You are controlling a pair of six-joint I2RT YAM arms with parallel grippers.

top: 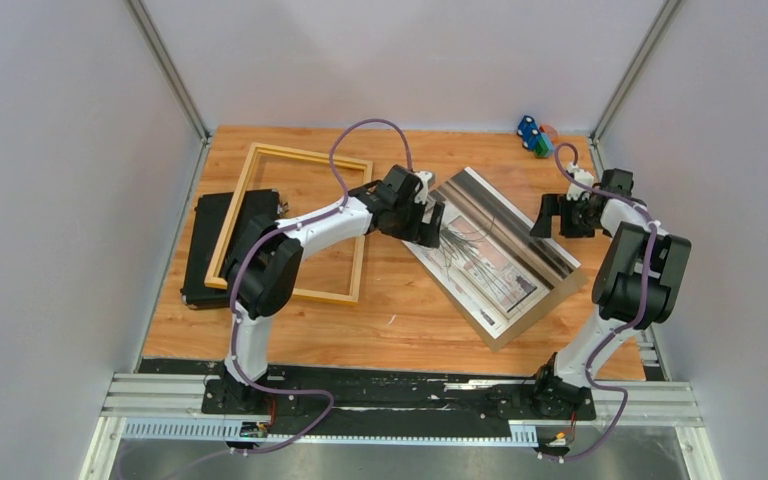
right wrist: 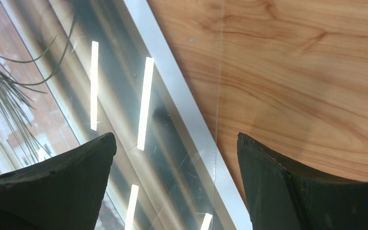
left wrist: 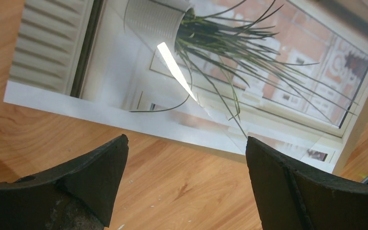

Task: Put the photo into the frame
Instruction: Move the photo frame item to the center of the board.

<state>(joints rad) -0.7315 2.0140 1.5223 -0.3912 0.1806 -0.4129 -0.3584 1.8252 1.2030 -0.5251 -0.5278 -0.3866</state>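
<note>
The photo [top: 495, 255], a print of a potted plant by a window, lies flat and diagonal on the wooden table right of centre. A clear sheet [right wrist: 208, 110] lies over it, its edge reaching just past the print's white border. The frame [top: 305, 153], light tan wood, lies flat at the left, apart from the photo. My left gripper [top: 430, 215] hovers open at the photo's upper-left edge; in the left wrist view the left gripper [left wrist: 187, 148] has only bare table between its fingers, the photo [left wrist: 196, 72] just beyond. My right gripper [top: 560, 215] is open; in the right wrist view the right gripper [right wrist: 177, 143] straddles the photo's border [right wrist: 172, 110].
A black case [top: 205, 250] lies under the frame's left side near the left wall. A brown board [top: 545, 310] shows beneath the photo's lower right edge. Small coloured toys [top: 534, 135] sit at the back right corner. Grey walls enclose the table on three sides.
</note>
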